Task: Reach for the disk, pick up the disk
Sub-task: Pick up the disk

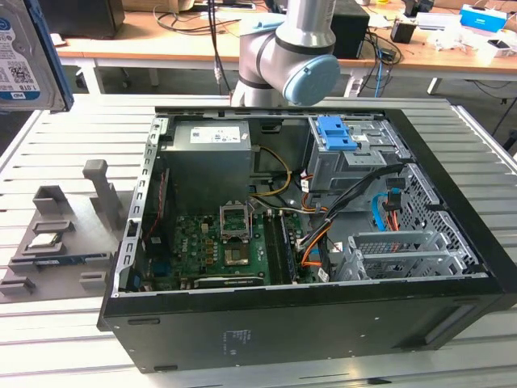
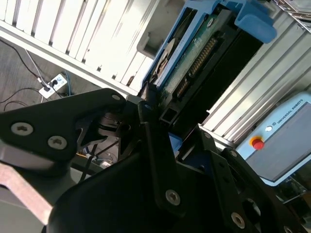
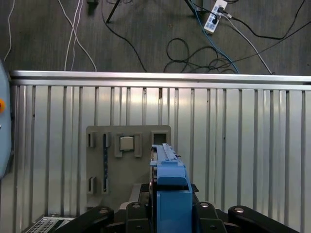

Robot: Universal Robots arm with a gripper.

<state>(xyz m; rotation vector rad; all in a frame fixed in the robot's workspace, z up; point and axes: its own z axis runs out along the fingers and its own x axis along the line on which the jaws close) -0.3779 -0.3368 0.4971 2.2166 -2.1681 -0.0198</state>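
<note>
The disk point(image 1: 24, 56), a silver drive with a blue-and-white label in a blue caddy, hangs in the air at the upper left of the exterior view, above the slatted table. In the first wrist view its blue caddy edge point(image 3: 170, 189) stands upright between the black fingers of my gripper point(image 3: 169, 204), which is shut on it. The second wrist view shows the disk's green circuit-board side point(image 2: 199, 53) running away from the gripper point(image 2: 158, 119), lifted above the grey fixture.
An open computer case point(image 1: 307, 323) fills the middle of the table, with a blue bracket point(image 1: 335, 133) in its drive bay. A grey fixture point(image 1: 65, 242) at the exterior view's left holds a small silver chip point(image 3: 126, 143). The table edge point(image 3: 155, 75) borders a floor with cables.
</note>
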